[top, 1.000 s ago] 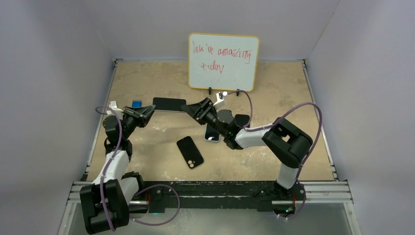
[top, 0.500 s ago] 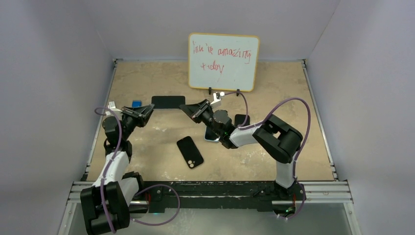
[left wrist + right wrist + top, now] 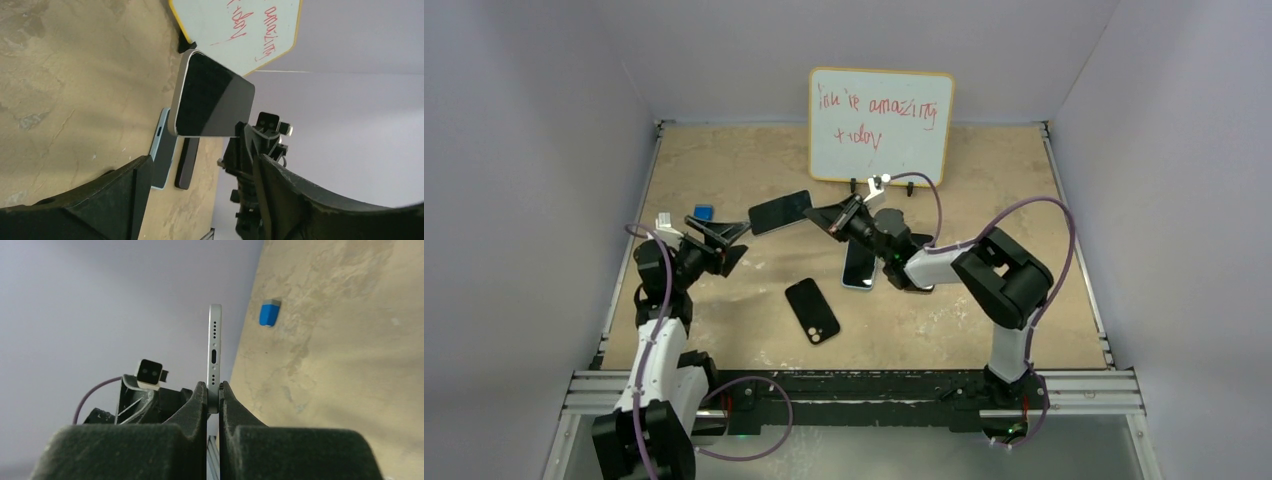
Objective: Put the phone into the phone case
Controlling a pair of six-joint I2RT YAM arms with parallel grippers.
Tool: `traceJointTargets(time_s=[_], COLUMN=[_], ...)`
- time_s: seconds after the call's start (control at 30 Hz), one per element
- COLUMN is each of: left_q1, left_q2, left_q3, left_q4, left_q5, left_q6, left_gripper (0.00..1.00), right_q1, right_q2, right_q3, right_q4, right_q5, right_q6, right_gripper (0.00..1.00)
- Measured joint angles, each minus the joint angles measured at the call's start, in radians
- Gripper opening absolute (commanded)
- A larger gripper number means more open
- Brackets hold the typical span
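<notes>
The phone [image 3: 781,211], with a black screen and a pale metal edge, is held tilted above the desk, left of centre and towards the far edge. The right gripper [image 3: 213,392] is clamped on one short end, its fingers pressed against both faces. A phone with a light blue edge lies flat near the middle of the desk, with a black slab [image 3: 186,162] just beside it. The left gripper [image 3: 730,244] hovers near the left edge, its fingers spread wide around nothing. A small blue cube [image 3: 703,212] sits just beyond it. The black phone [image 3: 812,310] case lies nearer the front edge. A whiteboard [image 3: 881,125] stands at the far edge.
</notes>
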State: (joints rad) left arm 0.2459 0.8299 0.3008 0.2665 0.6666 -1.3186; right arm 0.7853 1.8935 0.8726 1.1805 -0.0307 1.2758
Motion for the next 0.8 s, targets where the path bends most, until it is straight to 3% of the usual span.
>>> traceJointTargets(time_s=[0.2, 0.3, 0.57, 0.8], left_q1=[0.000, 0.000, -0.010, -0.186], left_q2=[-0.007, 0.004, 0.029, 0.073], left_q3=[0.069, 0.097, 0.130, 0.130], left_q4=[-0.235, -0.338, -0.526, -0.553], left_q5=[0.021, 0.027, 0.024, -0.036], left_q6=[0.206, 0.322, 0.556, 0.594], left_gripper=[0.71, 0.67, 0.58, 0.56], right_q1=[-0.173, -0.258, -0.291, -0.286], right_q2=[-0.115, -0.200, -0.321, -0.340], right_q3=[-0.074, -0.081, 0.134, 0.169], right_q4=[-0.100, -0.227, -0.843, -1.196], right_q5=[-0.204, -0.325, -0.584, -0.708], right_q6=[-0.084, -0.181, -0.627, -0.875], right_gripper=[0.00, 0.00, 0.00, 0.00])
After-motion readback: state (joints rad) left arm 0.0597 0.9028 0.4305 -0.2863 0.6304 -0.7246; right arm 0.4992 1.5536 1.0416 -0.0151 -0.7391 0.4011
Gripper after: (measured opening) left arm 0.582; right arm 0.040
